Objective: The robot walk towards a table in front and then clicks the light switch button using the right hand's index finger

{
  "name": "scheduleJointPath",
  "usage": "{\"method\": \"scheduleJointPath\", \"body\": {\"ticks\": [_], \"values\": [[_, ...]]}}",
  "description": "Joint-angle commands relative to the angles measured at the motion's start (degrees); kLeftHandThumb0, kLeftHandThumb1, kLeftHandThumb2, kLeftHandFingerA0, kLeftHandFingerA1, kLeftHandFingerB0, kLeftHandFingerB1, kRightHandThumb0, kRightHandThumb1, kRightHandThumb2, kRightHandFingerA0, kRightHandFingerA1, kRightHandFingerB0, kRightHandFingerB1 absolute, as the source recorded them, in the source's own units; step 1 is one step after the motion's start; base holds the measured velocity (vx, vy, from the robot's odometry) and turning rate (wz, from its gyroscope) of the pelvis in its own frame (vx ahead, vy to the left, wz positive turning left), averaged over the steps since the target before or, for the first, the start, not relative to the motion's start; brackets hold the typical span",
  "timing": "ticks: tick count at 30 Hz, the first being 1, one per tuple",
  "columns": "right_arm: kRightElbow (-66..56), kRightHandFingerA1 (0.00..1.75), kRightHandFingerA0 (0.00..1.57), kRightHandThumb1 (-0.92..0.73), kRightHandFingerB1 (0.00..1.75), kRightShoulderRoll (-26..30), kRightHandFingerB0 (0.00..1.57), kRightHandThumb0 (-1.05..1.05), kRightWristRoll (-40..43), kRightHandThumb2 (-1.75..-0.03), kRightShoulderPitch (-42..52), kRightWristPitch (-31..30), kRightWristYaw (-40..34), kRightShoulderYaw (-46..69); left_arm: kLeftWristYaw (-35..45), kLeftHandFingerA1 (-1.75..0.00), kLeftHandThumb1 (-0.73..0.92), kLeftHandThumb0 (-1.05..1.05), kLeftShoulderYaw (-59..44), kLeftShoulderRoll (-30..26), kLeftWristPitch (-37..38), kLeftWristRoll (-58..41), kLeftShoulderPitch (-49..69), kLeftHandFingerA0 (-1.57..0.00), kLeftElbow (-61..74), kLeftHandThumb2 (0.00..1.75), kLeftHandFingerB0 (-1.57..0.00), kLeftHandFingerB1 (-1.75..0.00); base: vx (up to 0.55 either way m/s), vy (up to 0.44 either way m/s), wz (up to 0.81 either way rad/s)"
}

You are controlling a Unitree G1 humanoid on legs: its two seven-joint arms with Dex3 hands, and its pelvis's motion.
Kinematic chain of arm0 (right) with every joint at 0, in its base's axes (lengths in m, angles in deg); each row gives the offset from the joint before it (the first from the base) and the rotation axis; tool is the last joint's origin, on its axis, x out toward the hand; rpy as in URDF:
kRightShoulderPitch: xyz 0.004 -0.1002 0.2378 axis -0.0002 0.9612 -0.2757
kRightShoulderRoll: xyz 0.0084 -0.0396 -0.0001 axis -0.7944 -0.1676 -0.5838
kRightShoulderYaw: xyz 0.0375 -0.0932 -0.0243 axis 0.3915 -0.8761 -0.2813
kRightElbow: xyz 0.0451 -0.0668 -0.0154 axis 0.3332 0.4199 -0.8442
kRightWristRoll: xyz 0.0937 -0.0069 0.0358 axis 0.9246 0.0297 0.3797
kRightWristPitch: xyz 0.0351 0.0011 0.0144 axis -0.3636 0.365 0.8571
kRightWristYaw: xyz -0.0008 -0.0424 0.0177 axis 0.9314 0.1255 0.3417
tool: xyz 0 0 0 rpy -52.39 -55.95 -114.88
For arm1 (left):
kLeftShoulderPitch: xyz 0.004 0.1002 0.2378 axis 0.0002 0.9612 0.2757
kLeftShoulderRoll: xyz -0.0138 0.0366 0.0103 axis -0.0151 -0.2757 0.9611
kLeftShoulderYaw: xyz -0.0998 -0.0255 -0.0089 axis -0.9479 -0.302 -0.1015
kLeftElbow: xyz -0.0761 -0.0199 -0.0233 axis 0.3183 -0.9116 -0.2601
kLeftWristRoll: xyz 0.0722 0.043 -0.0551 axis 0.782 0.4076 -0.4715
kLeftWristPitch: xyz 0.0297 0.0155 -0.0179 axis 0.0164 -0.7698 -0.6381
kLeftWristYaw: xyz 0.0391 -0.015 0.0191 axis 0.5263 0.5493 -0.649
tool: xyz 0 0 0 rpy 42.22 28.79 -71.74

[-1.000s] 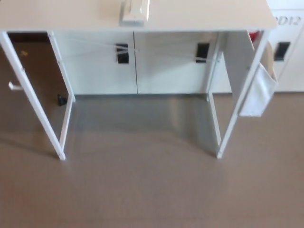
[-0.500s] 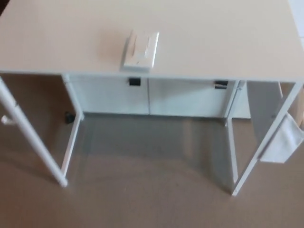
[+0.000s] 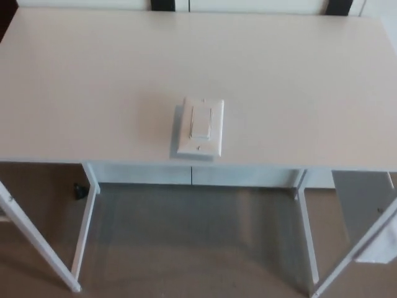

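Note:
A white light switch (image 3: 201, 126) with a rectangular rocker button lies flat on the pale table (image 3: 93, 87), close to the table's front edge and near its middle. Neither of my hands nor any part of my arms shows in the head view.
White table legs (image 3: 84, 230) stand on the brown floor below the front edge. A white cloth or bag (image 3: 378, 248) hangs at the table's right leg. White cabinets (image 3: 248, 5) with dark handles run behind the table.
The whole picture has shifted: the table top now fills most of the view and the switch sits lower and larger, so the camera has come closer to the table.

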State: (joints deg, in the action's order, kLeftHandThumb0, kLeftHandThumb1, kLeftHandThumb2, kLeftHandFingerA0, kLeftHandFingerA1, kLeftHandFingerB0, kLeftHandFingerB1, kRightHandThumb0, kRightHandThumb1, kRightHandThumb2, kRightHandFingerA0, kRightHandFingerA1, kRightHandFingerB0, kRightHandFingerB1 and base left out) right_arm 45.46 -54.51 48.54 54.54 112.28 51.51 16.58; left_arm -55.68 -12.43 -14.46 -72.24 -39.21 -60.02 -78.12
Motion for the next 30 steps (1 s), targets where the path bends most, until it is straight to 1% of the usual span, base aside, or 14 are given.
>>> {"method": "scheduleJointPath", "body": {"ticks": [1, 4, 5, 9, 11, 13, 19, 23, 26, 27, 28, 30], "values": [[1.82, 0.51, 0.85, -0.59, 0.43, 1.01, 0.60, -0.54, -1.01, -0.58, -0.78, 1.24, -1.15, -0.25, -0.10, -0.50, 0.69, -0.30, -0.04, -0.37, 0.30, 0.51, 0.04, -0.53, 0.02, 0.60, -0.42, -0.42, 0.24, -0.232, -0.28], [2.38, 0.51, 0.85, -0.59, 0.44, 0.95, 0.61, -0.52, -0.57, -0.58, -1.14, 1.32, -0.84, -0.15, 0.12, -0.49, 0.69, -0.31, 0.25, -0.53, 1.17, 0.99, -0.04, -0.52, -0.67, 0.60, -0.42, -0.42, 0.24, -0.176, 0.03], [2.26, 0.51, 0.84, -0.59, 0.44, 0.87, 0.61, -0.54, -0.44, -0.58, -1.03, 1.47, -0.65, -0.13, 0.19, -0.49, 0.69, -0.31, 0.39, -0.70, 1.32, 1.19, -0.10, -0.54, -0.69, 0.60, -0.42, -0.42, 0.08, -0.082, 0.05], [0.81, 0.50, 0.84, -0.61, 0.43, 0.91, 0.61, -0.53, -1.07, -0.59, -0.25, 1.40, -1.37, -0.66, 0.02, -0.51, 0.66, -0.31, 0.70, -0.88, 1.04, 1.67, -0.24, -0.54, -0.32, 0.60, -0.41, -0.42, 0.01, 0.019, -0.02], [0.83, 0.50, 0.86, -0.61, 0.43, 0.77, 0.60, -0.52, -1.18, -0.59, -0.21, 1.13, -1.76, -0.86, 0.04, -0.54, 0.64, -0.30, 0.77, -1.02, 0.98, 1.83, -0.11, -0.56, -0.03, 0.59, -0.42, -0.42, -0.03, 0.139, -0.10], [1.38, 0.50, 0.84, -0.61, 0.43, 0.83, 0.60, -0.51, -1.34, -0.59, -0.57, 0.95, -2.13, -0.96, -0.29, -0.53, 0.65, -0.30, 0.98, -1.01, 0.88, 2.21, -0.11, -0.57, 0.27, 0.59, -0.42, -0.42, 0.01, 0.213, -0.14], [0.24, 0.50, 0.86, -0.60, 0.43, 0.87, 0.61, -0.53, -1.52, -0.58, -0.14, 0.78, -2.41, -1.27, -0.01, -0.55, 0.64, -0.30, 1.51, -1.35, 1.06, 2.38, -0.44, -0.56, 0.14, 0.58, -0.42, -0.42, 0.05, 0.341, -0.05], [-0.14, 0.51, 0.86, -0.59, 0.43, 0.73, 0.60, -0.53, -1.37, -0.58, 0.46, 0.82, -2.18, -1.28, -0.06, -0.54, 0.67, -0.28, 1.90, -1.85, 0.89, 2.95, -0.90, -0.57, -1.00, 0.59, -0.40, -0.42, 0.02, 0.054, 0.00], [1.55, 0.49, 0.83, -0.60, 0.42, 0.88, 0.60, -0.53, -1.56, -0.58, -0.18, 0.88, -2.22, -1.28, -0.07, -0.55, 0.65, -0.29, 1.88, -1.67, 1.03, 2.74, -0.77, -0.58, -0.80, 0.59, -0.42, -0.42, 0.04, -0.033, 0.10], [0.79, 0.50, 0.83, -0.59, 0.42, 0.73, 0.60, -0.52, -1.21, -0.58, 0.21, 0.83, -1.82, -1.16, -0.11, -0.62, 0.53, -0.37, 1.86, -1.66, 1.18, 2.76, -0.72, -0.55, -0.80, 0.75, -0.39, -0.51, -0.01, -0.105, 0.09], [0.34, 0.49, 0.83, -0.60, 0.42, 0.72, 0.60, -0.53, -1.52, -0.59, 0.32, 0.69, -2.18, -1.36, -0.08, -0.56, 0.64, -0.30, 1.84, -1.69, 0.97, 2.68, -0.72, -0.60, -0.54, 0.58, -0.43, -0.42, -0.06, -0.168, 0.09], [0.77, 0.49, 0.84, -0.60, 0.42, 0.87, 0.60, -0.54, -2.06, -0.59, 0.12, 0.94, -2.69, -1.64, -0.18, -0.56, 0.63, -0.30, 1.87, -1.66, 0.43, 2.62, -0.51, -0.60, 0.24, 0.58, -0.43, -0.43, 0.05, -0.194, 0.13]]}}
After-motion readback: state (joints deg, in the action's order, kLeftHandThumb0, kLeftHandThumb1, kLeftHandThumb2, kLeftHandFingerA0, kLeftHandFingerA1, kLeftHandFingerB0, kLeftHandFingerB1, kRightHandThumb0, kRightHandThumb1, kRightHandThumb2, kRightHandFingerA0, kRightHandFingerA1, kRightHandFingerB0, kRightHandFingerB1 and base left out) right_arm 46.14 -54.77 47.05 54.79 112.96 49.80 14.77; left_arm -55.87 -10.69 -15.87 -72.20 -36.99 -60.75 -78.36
